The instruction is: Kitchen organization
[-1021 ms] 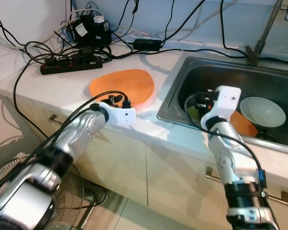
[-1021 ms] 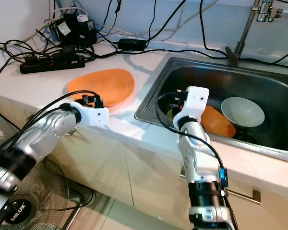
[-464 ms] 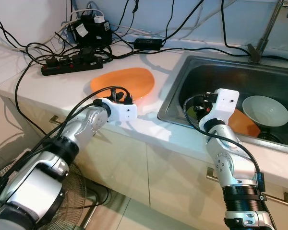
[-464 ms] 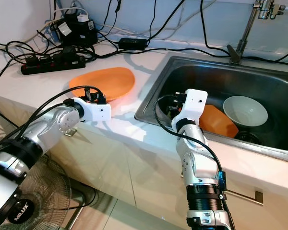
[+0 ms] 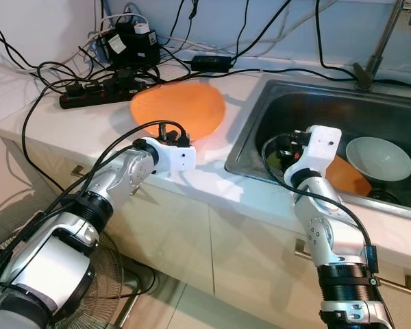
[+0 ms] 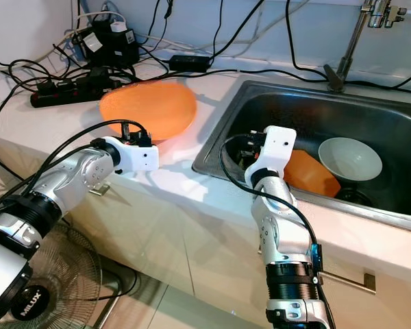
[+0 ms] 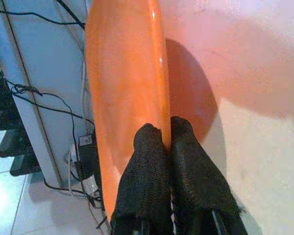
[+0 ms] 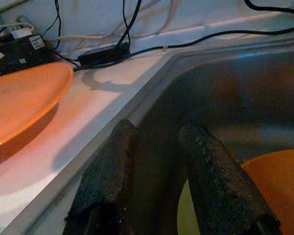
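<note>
The left gripper (image 7: 165,142) is pinched narrow on the near rim of the orange plate (image 5: 178,110), which is tilted up off the tabletop (image 5: 68,127) just left of the sink (image 5: 397,116), its far edge raised toward the power strip (image 5: 99,92) and the black adapters (image 5: 130,44) by the wall. In the left wrist view the plate stands on edge between the two black fingers (image 7: 147,166), its shadow falling on the tabletop behind it. The right gripper (image 8: 157,147) hangs over the sink's near left corner, inside the basin, its fingers a little apart with nothing between them. In the sink lie a white bowl (image 5: 378,157) toward the right and, just beside it, an orange dish (image 5: 342,177) partly hidden by the right arm; a green item (image 5: 277,161) shows at the sink's left, next to the gripper. Black cables (image 5: 260,68) run across the tabletop behind the plate and along the sink's back edge, near the tap's stem (image 5: 377,48).
</note>
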`<state>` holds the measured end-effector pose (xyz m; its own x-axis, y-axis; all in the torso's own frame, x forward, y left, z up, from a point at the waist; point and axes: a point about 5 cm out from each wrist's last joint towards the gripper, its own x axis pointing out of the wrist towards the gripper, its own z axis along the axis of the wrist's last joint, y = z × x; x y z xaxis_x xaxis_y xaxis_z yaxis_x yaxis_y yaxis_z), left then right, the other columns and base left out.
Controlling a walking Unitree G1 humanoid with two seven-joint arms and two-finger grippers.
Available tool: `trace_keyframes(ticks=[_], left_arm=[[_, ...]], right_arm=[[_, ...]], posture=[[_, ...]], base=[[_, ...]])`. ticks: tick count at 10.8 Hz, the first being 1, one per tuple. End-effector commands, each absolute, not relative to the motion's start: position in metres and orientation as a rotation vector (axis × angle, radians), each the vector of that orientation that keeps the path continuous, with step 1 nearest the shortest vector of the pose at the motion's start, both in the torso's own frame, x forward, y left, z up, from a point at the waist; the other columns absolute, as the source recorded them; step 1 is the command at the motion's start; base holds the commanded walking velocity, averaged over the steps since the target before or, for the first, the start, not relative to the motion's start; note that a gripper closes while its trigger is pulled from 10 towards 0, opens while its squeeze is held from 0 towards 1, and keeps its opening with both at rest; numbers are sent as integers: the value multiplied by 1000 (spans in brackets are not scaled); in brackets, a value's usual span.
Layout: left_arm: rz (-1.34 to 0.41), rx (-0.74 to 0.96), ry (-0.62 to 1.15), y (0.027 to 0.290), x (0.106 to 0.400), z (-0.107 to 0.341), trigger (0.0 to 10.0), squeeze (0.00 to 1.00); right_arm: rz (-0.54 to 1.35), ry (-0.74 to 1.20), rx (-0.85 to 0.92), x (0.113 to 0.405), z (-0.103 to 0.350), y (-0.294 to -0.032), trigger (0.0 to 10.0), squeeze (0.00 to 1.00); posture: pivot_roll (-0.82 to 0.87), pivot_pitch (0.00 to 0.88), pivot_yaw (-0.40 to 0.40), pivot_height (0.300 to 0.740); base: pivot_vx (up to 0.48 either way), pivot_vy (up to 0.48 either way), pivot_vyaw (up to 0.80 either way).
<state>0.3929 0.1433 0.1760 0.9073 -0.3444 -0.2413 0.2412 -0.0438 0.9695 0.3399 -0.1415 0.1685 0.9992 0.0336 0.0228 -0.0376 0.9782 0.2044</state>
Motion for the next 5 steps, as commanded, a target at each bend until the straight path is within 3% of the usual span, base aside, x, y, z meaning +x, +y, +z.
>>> trace_keyframes(ticks=[1, 4, 5], left_arm=[[-499, 1574, -22, 151, 389, 158, 0, 0], [-385, 1567, -321, 132, 390, 202, 0, 0], [-388, 1540, -413, 120, 385, 208, 0, 0]], right_arm=[[46, -22, 212, 344, 172, -138, 10000, 0], [51, -50, 225, 349, 182, -140, 10000, 0], [55, -67, 244, 352, 188, -141, 10000, 1000]], posture=[[112, 46, 69, 740], [118, 31, 64, 740], [120, 24, 62, 740]], base=[[0, 0, 0], [0, 0, 0], [0, 0, 0]])
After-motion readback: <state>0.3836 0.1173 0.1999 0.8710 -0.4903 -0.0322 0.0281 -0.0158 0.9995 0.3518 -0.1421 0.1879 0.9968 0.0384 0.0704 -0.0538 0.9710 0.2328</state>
